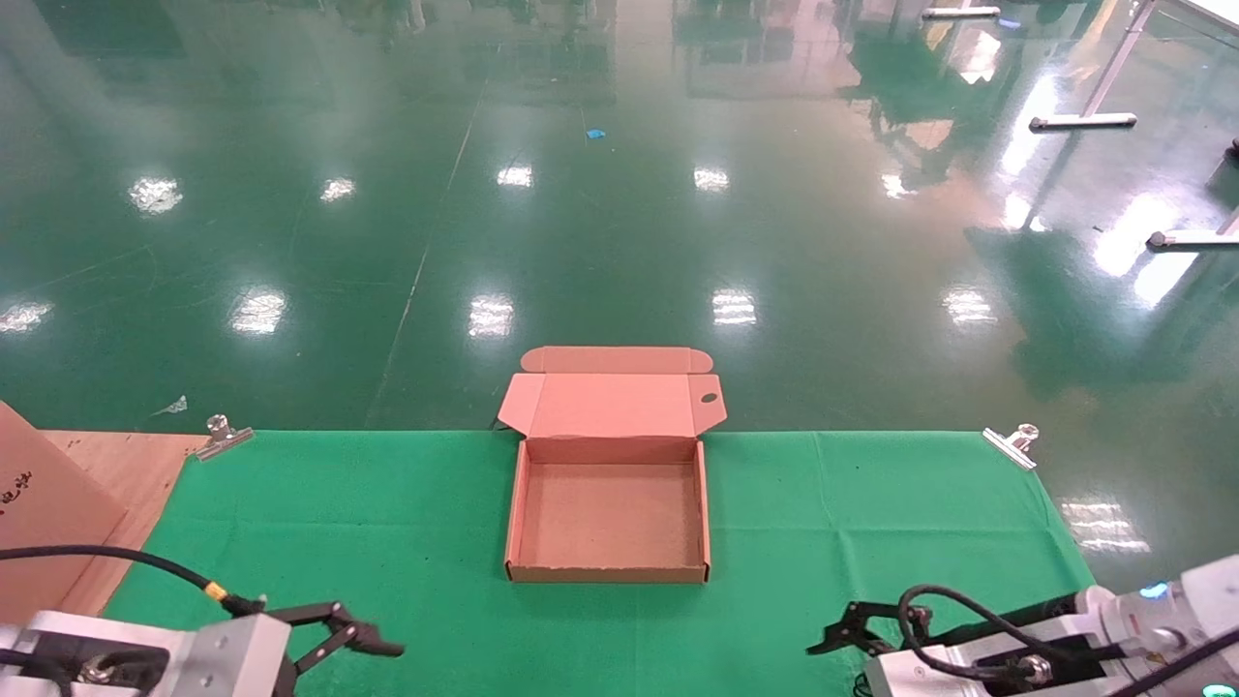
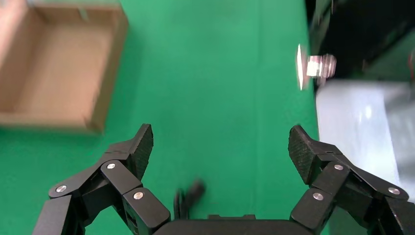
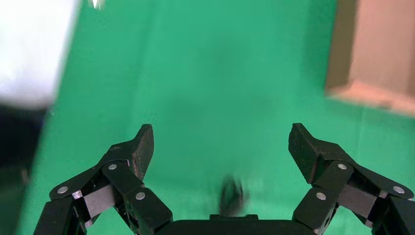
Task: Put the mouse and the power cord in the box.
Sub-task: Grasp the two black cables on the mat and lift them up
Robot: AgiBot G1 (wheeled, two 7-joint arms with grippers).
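Setting: green cloth (image 1: 387,513) over a table, glossy green floor beyond it; nothing else stirring.
Box (image 1: 608,569): open at the middle of the cloth, up against the table's far edge; flap lid (image 1: 610,405) folded back beyond it, side tabs out, small oval hole in the tab on the robot's right.
Box contents: bare cardboard floor, nothing inside.
Mouse: not to be seen, neither in the box nor on the cloth around it.
Power cord: on the cloth by the right gripper, only partly in view; a dark blur low between the fingers in each wrist view is too smeared to name.
Left gripper (image 1: 373,634): nearer the robot than the box and off to its left, low over the cloth, fingers spread wide, grasping nothing.
Right gripper (image 1: 840,634): nearer the robot than the box and off to its right, low over the cloth, fingers likewise spread, empty.
Clips: one silver clamp (image 1: 222,434) at the far table edge left of the box, a second clamp (image 1: 1012,443) right of it, pinning the cloth.
Other: cardboard sheet (image 1: 44,503) leaning well left of the box.
Progress: by my reckoning nothing done; box stands ready, both items have yet to be picked up and laid in.
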